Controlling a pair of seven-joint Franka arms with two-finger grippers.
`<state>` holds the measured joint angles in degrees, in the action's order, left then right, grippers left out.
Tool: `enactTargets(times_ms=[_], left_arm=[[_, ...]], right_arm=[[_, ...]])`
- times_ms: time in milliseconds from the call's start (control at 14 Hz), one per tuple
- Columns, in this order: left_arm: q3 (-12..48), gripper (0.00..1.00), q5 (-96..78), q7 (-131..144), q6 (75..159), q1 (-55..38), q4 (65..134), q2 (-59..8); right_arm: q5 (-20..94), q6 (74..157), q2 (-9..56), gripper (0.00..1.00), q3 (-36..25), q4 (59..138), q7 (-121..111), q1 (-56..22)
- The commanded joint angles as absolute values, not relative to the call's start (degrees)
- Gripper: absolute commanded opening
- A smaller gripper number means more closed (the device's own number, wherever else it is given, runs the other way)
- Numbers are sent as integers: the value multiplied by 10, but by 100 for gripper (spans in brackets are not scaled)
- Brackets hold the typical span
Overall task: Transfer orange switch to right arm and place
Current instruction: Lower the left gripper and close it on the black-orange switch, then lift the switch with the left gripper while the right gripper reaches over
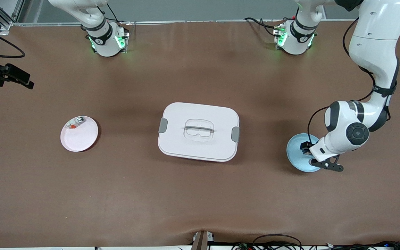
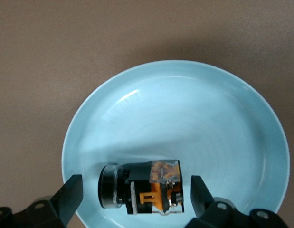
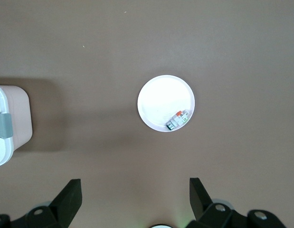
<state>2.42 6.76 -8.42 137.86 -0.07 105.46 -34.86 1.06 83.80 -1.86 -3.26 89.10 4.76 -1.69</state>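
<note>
1. Between the spread jaws of the left gripper [image 2: 132, 199], the orange switch [image 2: 146, 189] is lying on its side in the blue plate [image 2: 218, 123], close to the plate's middle. Both fingers are flanking it without touching, so nothing is being pinched yet.

2. Judging from that straddling pose, the left gripper [image 1: 319, 157] is hanging low over the blue plate [image 1: 295, 154] to line up a pick before any handover.

3. Farther out on the worktop [image 1: 200, 201], the white lidded box [image 1: 198, 131] is sitting mid-table, well apart from both sets of jaws.

4. Farthest off, the right gripper [image 3: 132, 199] is waiting high up, its jaws standing wide and holding nothing. Below it, the pink plate [image 3: 161, 97] is carrying a small clear part [image 3: 177, 119] with a red-orange bit, probably marking the area where the switch is to be placed.
</note>
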Motion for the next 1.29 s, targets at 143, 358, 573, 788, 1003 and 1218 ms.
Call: enactTargets(times_ms=[143, 358, 573, 788, 1003, 1218], left_arm=[[27, 79, 69, -86, 1397, 1, 1066, -349], [27, 16, 69, -86, 1397, 1, 1067, -345], [27, 13, 69, -83, 1397, 0, 1070, -338], [27, 13, 69, -82, 1389, 1, 1070, -327], [28, 13, 65, -85, 1350, 1, 1073, -294], [28, 12, 29, -78, 1294, 1, 1070, -256]], right_arm=[[11, 839, -31, 100, -33, 901, 42, -16], [11, 838, -31, 100, -33, 901, 42, -16], [11, 838, -31, 100, -33, 901, 42, -15], [11, 838, -31, 100, -33, 901, 42, -16], [11, 839, -30, 100, -33, 901, 42, -16], [11, 839, -30, 100, -33, 900, 42, -16]])
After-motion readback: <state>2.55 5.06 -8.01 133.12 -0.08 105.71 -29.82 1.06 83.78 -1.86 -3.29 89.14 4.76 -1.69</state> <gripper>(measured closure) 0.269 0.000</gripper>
